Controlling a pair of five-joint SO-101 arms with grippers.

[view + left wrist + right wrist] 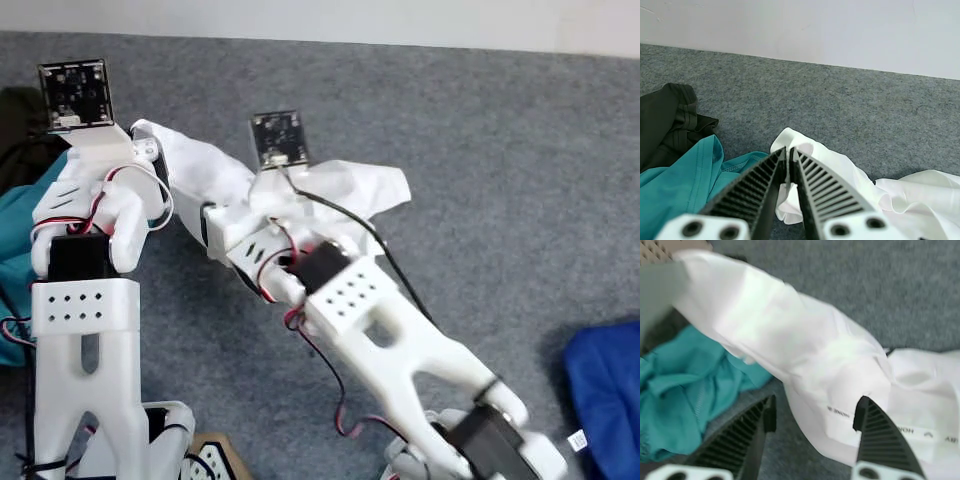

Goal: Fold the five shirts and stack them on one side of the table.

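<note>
From where I stand, the white shirt (350, 190) lies rumpled in the middle of the grey worktop (500, 150), towards the far side, with both arms stretched out over it. In the left wrist view the left end effector (788, 150) has its ribbed jaws pressed together on a rolled edge of the white shirt (840, 170), and a sliver of white cloth shows between them. From the right wrist view that end of the white shirt (815, 355) rises off the worktop in a taut fold, while the rest spreads flat on the grey surface.

The right end effector (816, 402) hangs over the flatter part of the shirt with its jaws spread wide, one to either side of a strip of cloth carrying a small printed label. I cannot tell whether its tips touch the cloth.

A teal shirt (15, 240) sits crumpled at the left edge of the worktop, just beside the left arm, and its cloth (680, 185) reaches right up to the pinched white edge. In the right wrist view the teal shirt (685, 390) lies under the raised fold. Behind it a dark shirt (665, 120) lies bunched, touching the teal one. Well apart from these, a blue shirt (605, 390) lies at the right edge of the worktop.
</note>
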